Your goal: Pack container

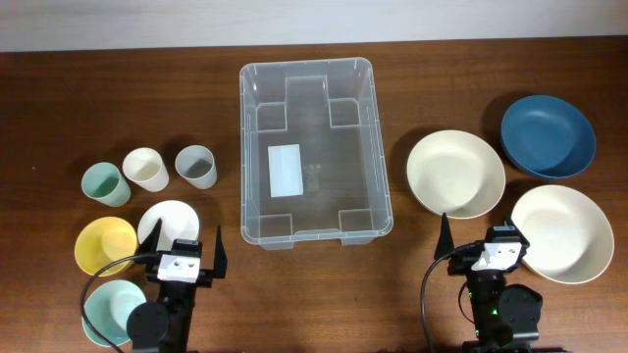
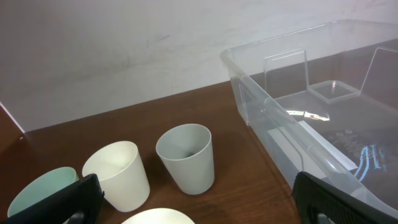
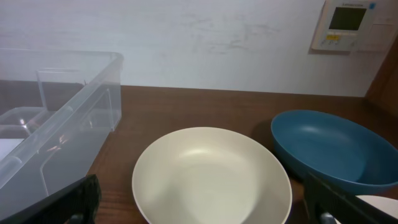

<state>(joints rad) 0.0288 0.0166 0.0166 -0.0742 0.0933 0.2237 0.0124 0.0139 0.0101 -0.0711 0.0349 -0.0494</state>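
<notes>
The clear container (image 1: 306,66) stands empty at the table's middle, a white label on its base. It also shows at the right of the left wrist view (image 2: 280,118) and at the left of the right wrist view (image 3: 62,124). My left gripper (image 1: 186,235) is open and empty at the front left, near the cups; in its wrist view (image 2: 199,208) nothing sits between the fingers. My right gripper (image 1: 478,235) is open and empty at the front right, just before a cream bowl (image 3: 211,177).
Left of the container are a mint cup (image 1: 105,183), a cream cup (image 1: 145,168), a grey cup (image 1: 195,166), a white bowl (image 1: 169,222), a yellow bowl (image 1: 105,245) and a mint bowl (image 1: 113,312). On the right are a cream bowl (image 1: 455,174), a blue bowl (image 1: 548,135) and another cream bowl (image 1: 561,233).
</notes>
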